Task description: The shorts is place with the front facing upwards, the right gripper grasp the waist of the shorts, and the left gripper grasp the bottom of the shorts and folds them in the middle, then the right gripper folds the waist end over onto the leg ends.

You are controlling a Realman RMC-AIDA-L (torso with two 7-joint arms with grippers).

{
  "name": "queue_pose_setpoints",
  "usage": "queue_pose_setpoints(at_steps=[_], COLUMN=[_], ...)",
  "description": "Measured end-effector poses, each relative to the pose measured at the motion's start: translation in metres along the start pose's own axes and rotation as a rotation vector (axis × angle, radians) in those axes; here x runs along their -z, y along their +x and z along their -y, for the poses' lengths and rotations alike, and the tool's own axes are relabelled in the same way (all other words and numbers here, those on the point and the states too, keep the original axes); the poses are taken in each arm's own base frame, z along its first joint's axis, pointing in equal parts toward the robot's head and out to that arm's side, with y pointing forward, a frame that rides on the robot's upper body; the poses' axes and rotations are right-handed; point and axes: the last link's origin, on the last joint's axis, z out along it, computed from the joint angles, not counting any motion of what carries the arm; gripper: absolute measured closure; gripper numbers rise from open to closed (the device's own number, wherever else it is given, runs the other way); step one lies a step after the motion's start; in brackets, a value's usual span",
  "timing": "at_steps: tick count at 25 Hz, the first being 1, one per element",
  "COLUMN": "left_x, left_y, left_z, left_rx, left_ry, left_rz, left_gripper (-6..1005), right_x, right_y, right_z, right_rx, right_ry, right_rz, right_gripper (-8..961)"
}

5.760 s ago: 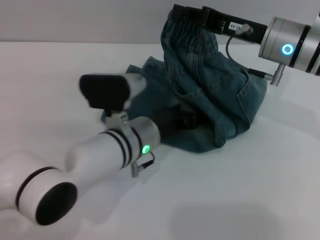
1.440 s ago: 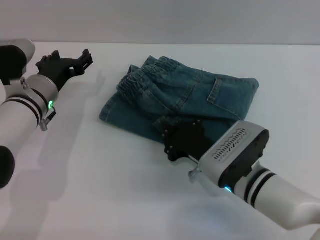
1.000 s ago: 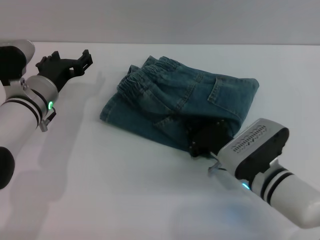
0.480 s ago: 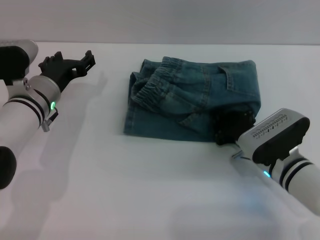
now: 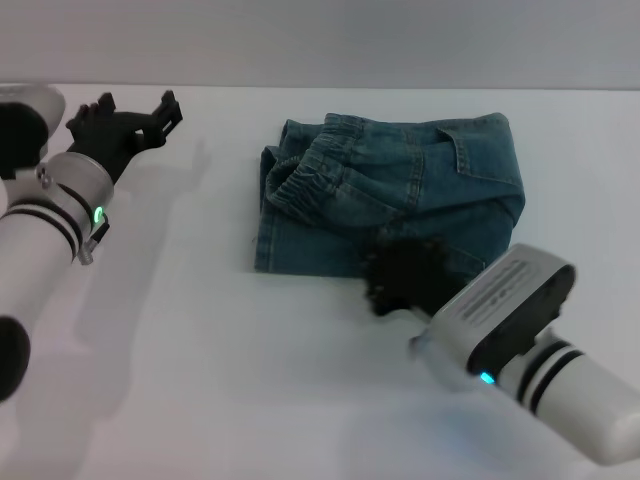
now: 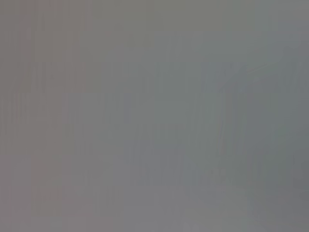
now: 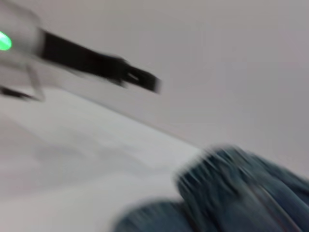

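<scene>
The shorts lie folded into a compact blue-green denim bundle at the middle back of the white table. The puckered waist of the shorts rests on top toward the bundle's left side, and I cannot pick out the leg ends among the layers. My right gripper, a blurred black shape, is at the bundle's near edge, touching or just over the denim. Far to the left my left gripper hovers open and holds nothing. The right wrist view shows blurred denim and the left gripper in the distance.
The white table stretches around the bundle, bare to the left and in front of it. A plain grey wall runs behind. The left wrist view is uniform grey.
The shorts bundle swung and slid to the right, then settled. My right gripper has moved left along the bundle's near edge. The left arm moved away from the shorts to the far left.
</scene>
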Motion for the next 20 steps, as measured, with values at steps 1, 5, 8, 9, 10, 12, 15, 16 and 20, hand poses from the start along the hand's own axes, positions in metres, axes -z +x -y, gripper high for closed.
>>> queue_pose_setpoints(at_steps=[1,5,8,9,10,12,15,16,20], left_x=[0.002,0.016,0.023,0.024,0.026,0.030,0.035,0.035,0.033], left_y=[0.001,0.005,0.005,0.004,0.003,0.000,-0.003,-0.004,-0.004], left_z=[0.000,-0.003,0.003,0.006,0.008,0.015,0.019,0.019,0.018], left_rx=[-0.004,-0.034,-0.044,-0.050,-0.057,-0.079,-0.119,-0.132,-0.161], left_ry=[-0.002,-0.017,-0.001,0.005,0.012,0.025,0.026,0.021,0.009], left_rz=[-0.023,-0.150,-0.198,-0.205,-0.211,-0.231,-0.254,-0.255,-0.261], left_gripper=[172,172,172,172,172,172,172,172,172], right_x=[0.000,0.009,0.034,0.049,0.060,0.088,0.122,0.132,0.156], right_y=[-0.004,-0.019,-0.014,-0.009,-0.005,0.011,0.036,0.044,0.061], right_z=[-0.005,0.002,0.035,0.051,0.063,0.092,0.123,0.128,0.132], right_rx=[0.007,-0.002,-0.042,-0.063,-0.078,-0.105,-0.213,-0.255,-0.314], right_ry=[-0.016,0.045,0.250,0.358,0.434,0.607,0.812,0.869,0.984], right_rz=[0.025,0.155,0.233,0.257,0.268,0.264,0.219,0.209,0.173], right_gripper=[953,954,954,954,954,954,954,954,855])
